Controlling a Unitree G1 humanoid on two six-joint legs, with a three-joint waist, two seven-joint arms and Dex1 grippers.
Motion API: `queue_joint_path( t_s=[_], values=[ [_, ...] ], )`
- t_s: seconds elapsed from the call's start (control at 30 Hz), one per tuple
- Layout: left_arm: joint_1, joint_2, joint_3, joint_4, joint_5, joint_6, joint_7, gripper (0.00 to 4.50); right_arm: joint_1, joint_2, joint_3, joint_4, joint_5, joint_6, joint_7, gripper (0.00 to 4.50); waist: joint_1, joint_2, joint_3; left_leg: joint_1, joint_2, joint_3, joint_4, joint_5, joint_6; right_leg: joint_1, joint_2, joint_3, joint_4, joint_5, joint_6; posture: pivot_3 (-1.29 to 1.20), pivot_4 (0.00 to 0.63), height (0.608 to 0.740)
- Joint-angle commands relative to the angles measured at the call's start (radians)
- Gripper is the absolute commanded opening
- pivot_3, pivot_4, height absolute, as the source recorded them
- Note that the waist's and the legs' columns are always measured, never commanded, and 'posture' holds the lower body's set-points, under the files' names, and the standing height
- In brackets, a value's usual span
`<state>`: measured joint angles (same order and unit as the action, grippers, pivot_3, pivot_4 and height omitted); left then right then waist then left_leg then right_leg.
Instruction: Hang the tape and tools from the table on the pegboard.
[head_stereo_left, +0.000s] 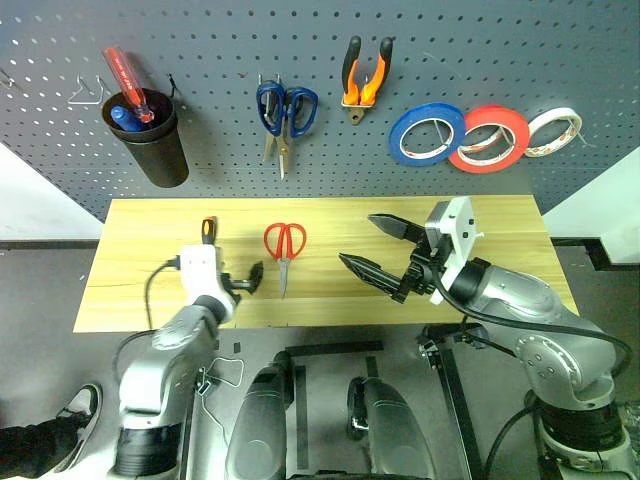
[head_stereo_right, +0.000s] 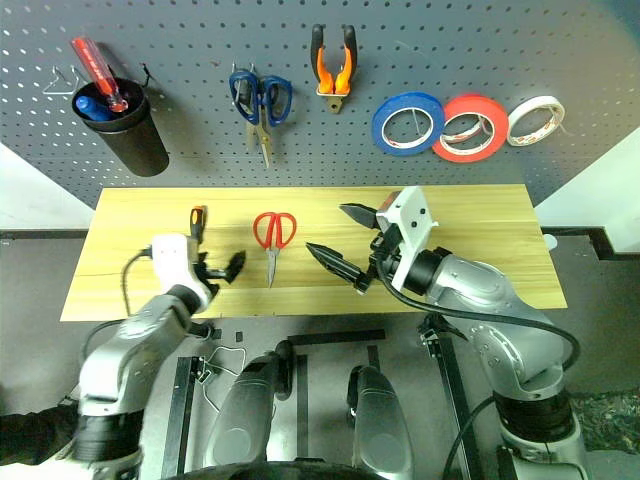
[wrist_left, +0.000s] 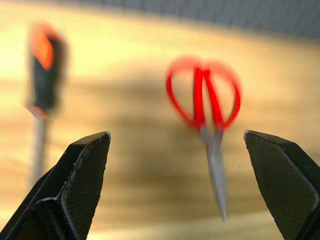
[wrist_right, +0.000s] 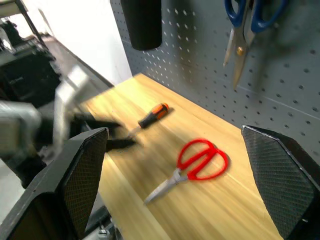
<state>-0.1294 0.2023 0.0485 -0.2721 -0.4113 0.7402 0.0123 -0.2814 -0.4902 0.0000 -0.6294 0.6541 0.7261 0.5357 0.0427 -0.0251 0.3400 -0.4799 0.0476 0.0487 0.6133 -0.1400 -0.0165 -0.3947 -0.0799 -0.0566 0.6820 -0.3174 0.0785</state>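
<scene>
Left wrist view looks between the left gripper's (head_stereo_left: 250, 277) spread black fingers, nothing in them, straight at the red-handled steel scissors (wrist_left: 207, 112) and, off to one side, the small screwdriver with the orange-and-black handle (wrist_left: 44, 82). Both lie flat on the long light yellow wooden table (head_stereo_left: 500, 225), and I'd say that is the hazard: flat thin steel gives the fingertips little to catch, so a shallow closing could skid the scissors along the wood or pinch only one blade.

Head views add what the wrist misses. The right gripper (head_stereo_left: 380, 250) hangs over the middle of the table, fingers wide apart and empty, near enough to the scissors that both arms going in together might collide.

Farther back, the dark grey perforated pegboard (head_stereo_left: 560, 50) already carries the orange-and-black pliers (head_stereo_left: 366, 76) and the blue ring of tape (head_stereo_left: 427, 133) beside a red-orange roll (head_stereo_left: 490, 139). Blue-handled scissors (wrist_right: 248, 30) hang there too, crowding the spare hooks.
</scene>
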Motion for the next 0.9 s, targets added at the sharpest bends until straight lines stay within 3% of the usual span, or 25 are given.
queue_joint_path(
  t_s=[0.03, 0.13, 0.4, 0.9],
  values=[
    [-0.053, -0.034, -0.056, 0.077, 0.064, 0.011, 0.013, 4.5, 0.006, 0.007, 0.002, -0.066, 0.026, 0.011, -0.025, 4.47, 0.0, 0.0, 0.0, 0.0, 0.0, 0.001, 0.0, 0.0, 0.001, 0.0, 0.0, 0.0, 0.0, 0.0, 0.001, 0.05, 0.294, 0.714],
    [-0.106, -0.063, -0.104, 0.122, 0.084, 0.037, -0.007, 4.5, 0.019, 0.007, 0.008, -0.081, 0.025, 0.018, -0.04, 4.47, -0.001, 0.0, 0.0, -0.001, 0.0, 0.001, -0.002, -0.001, 0.002, -0.001, 0.0, 0.0, 0.0, 0.0, 0.001, 0.04, 0.298, 0.714],
    [-0.255, -0.127, -0.096, 0.271, 0.148, 0.127, 0.036, 4.5, 0.033, 0.012, 0.025, -0.098, 0.018, 0.019, -0.07, 4.47, -0.002, 0.0, 0.0, 0.0, 0.0, 0.001, -0.001, 0.0, 0.001, -0.001, 0.0, -0.001, 0.001, 0.0, 0.002, 0.05, 0.295, 0.714],
    [-0.323, -0.145, -0.064, 0.43, 0.222, 0.092, 0.021, 4.5, 0.052, 0.012, 0.021, -0.124, 0.008, 0.017, -0.108, 4.47, -0.002, 0.0, 0.0, 0.0, 0.0, 0.001, -0.001, 0.0, 0.001, -0.001, -0.001, 0.0, 0.001, 0.0, 0.002, 0.03, 0.304, 0.714]
  ],
)
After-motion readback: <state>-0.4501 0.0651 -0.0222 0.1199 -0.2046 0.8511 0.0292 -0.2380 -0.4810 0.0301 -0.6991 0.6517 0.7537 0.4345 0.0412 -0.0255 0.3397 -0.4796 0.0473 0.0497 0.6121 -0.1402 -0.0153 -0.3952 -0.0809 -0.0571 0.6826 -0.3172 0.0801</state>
